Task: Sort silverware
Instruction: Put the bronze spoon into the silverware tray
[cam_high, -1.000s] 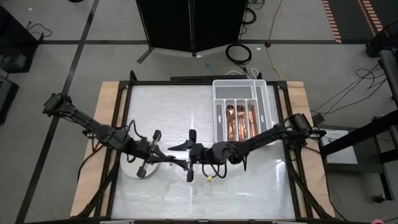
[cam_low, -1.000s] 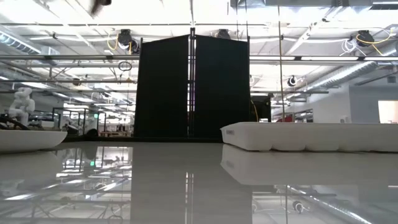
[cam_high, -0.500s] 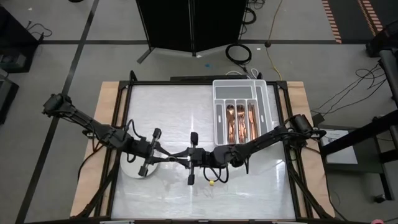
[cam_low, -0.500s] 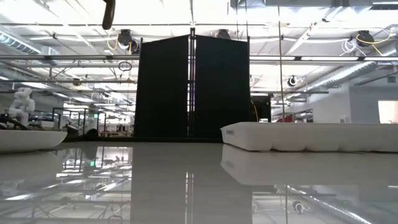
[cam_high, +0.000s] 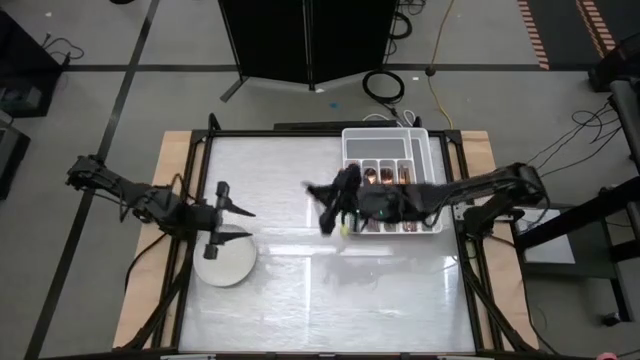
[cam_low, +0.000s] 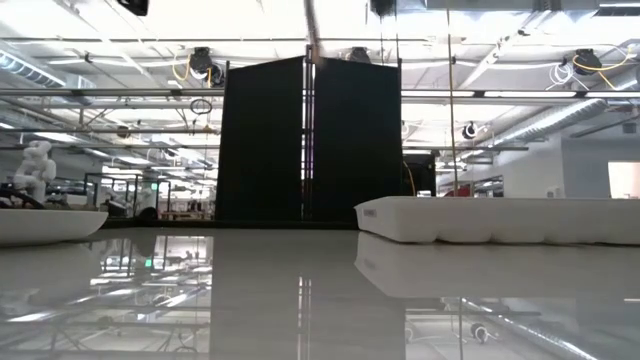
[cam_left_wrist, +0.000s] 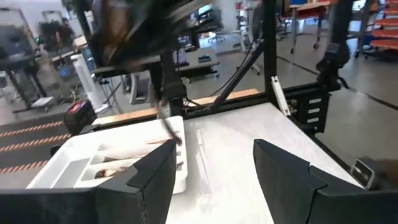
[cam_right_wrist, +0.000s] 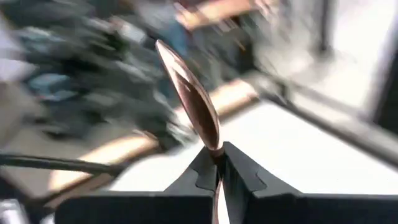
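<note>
The desk (cam_high: 300, 290) is a glossy white surface. A white tray (cam_high: 432, 150) with several compartments sits at its far right corner, and copper silverware (cam_high: 383, 178) lies in the middle compartments. A round white plate (cam_high: 224, 266) rests near the left edge of the desk.

The right arm reaches in from the right edge across the tray. Its end effector (cam_right_wrist: 217, 163) hangs just beside the tray's left wall, fingers closed tight on the handle of a copper spoon (cam_right_wrist: 188, 93) whose bowl points away from it.

The left end effector (cam_high: 232, 222) hovers over the plate's far rim with its fingers (cam_left_wrist: 149, 180) spread apart, holding nothing.
</note>
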